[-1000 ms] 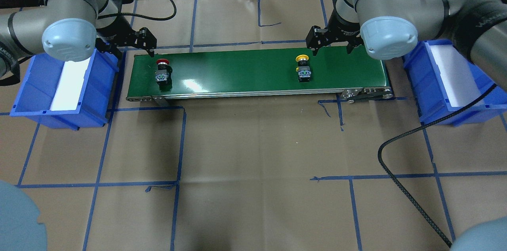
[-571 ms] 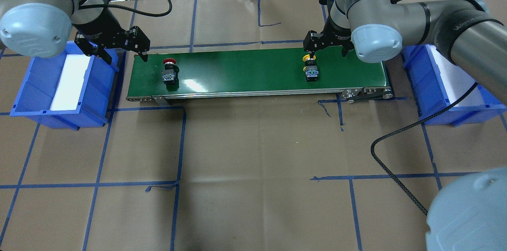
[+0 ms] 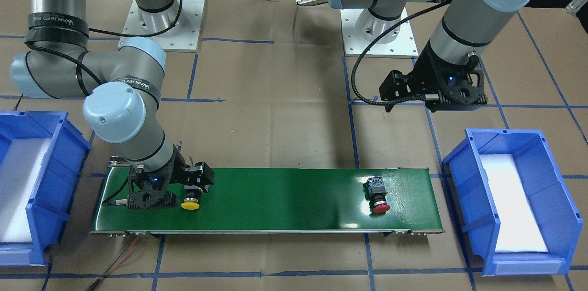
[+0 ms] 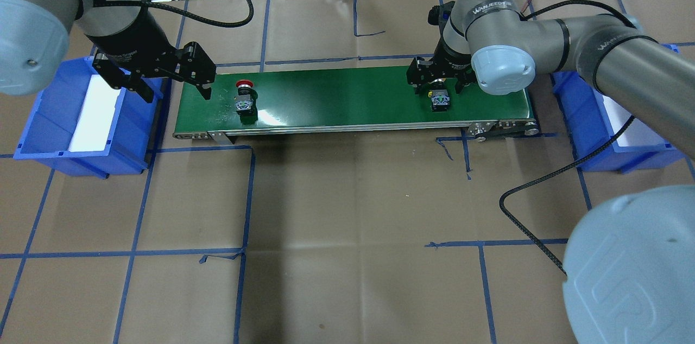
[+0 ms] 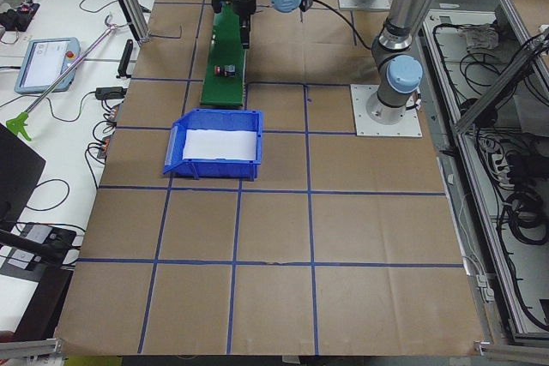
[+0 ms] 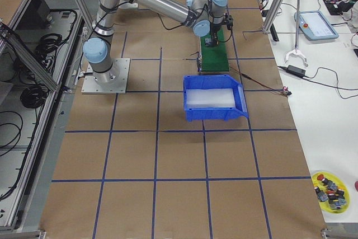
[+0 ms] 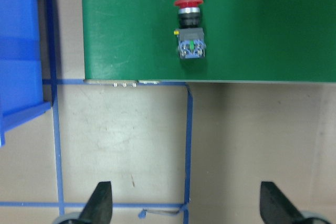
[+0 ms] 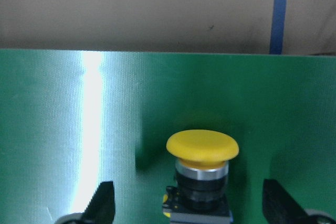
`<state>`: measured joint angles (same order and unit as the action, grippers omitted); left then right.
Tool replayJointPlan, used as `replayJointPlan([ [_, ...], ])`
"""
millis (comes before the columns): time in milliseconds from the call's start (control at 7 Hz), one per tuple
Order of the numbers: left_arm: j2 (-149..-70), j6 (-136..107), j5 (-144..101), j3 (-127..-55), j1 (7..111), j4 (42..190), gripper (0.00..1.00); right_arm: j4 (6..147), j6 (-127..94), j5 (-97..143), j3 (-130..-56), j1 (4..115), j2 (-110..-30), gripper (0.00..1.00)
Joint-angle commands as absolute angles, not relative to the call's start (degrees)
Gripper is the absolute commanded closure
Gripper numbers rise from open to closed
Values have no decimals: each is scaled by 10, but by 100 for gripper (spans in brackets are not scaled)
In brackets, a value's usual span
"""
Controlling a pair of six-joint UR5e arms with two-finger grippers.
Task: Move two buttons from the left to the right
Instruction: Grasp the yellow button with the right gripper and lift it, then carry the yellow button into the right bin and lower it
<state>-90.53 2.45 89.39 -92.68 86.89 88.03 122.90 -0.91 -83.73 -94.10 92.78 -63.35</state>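
- The right gripper (image 4: 437, 85) is seen low over the green belt (image 4: 336, 97), right of centre in the overhead frame, with its jaws spread wide.
- The yellow button (image 8: 202, 148) is framed between its fingers (image 8: 102, 203) in the right wrist view, with a clear gap on either side; nothing is gripped.
- That button is laid on its side on the belt, cap toward the top of the overhead frame and contact block toward the bottom.
- The red button (image 4: 244, 99) is found on the belt's left part in the overhead frame. It lies the same way and is touched by neither gripper.
- The left gripper (image 4: 177, 91) is held high by the belt's left end, jaws wide and empty.
- The left bin (image 4: 38, 138) is set just off the belt's left end and the right bin (image 4: 589, 132) off its right end.
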Motion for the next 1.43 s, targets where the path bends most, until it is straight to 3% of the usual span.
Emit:
replayJointPlan([
  [0,-911,30,894,-909,864,898,0,1223,-1,-845,-942,927,-627,40],
  [143,-931,30,894,-872,864,924,0,1216,6,-877,-942,925,-629,74],
  [286,-947,30,896,-845,867,953,0,1191,8,-891,-934,920,-633,93],
  [714,-928,32,897,-859,872,952,0,1079,11,-890,-850,872,-693,96],
  [1000,-918,33,897,-875,872,947,0,1006,155,-886,-799,762,-718,97],
  [1286,-915,34,897,-882,872,935,0,1005,313,-885,-794,668,-725,98],
])
